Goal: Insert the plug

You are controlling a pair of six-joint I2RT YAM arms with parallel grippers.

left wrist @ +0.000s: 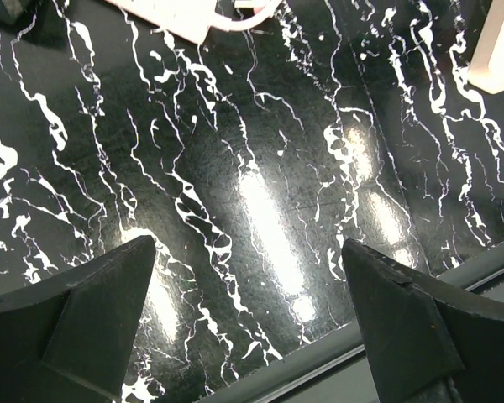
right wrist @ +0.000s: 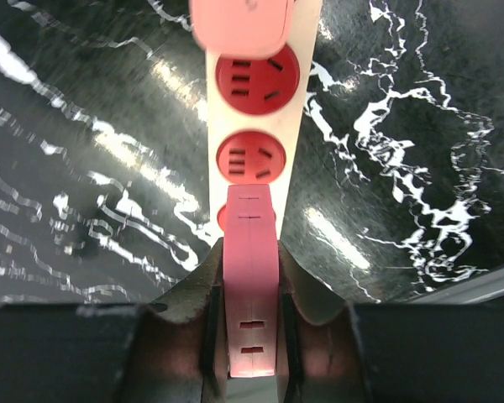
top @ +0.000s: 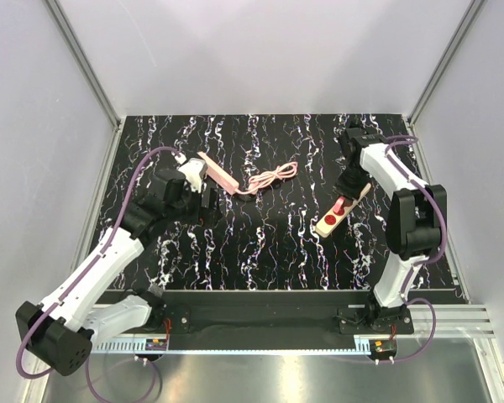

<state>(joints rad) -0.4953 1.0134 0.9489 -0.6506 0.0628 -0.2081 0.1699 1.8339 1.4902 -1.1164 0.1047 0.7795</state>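
Clamps pink plug (right wrist: 250,294) between right gripper (right wrist: 250,252) fingers, tip over power strip (right wrist: 307,67) near end; holds left gripper (left wrist: 248,248) spread wide, well apart.

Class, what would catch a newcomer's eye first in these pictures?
The cream power strip with red sockets, on the right, and the pink plug that the right gripper clamps over it. Farther left, a pink cable curls, with the open left gripper beyond it.

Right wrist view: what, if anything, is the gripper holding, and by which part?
The right gripper grips the pink plug by its two long sides.
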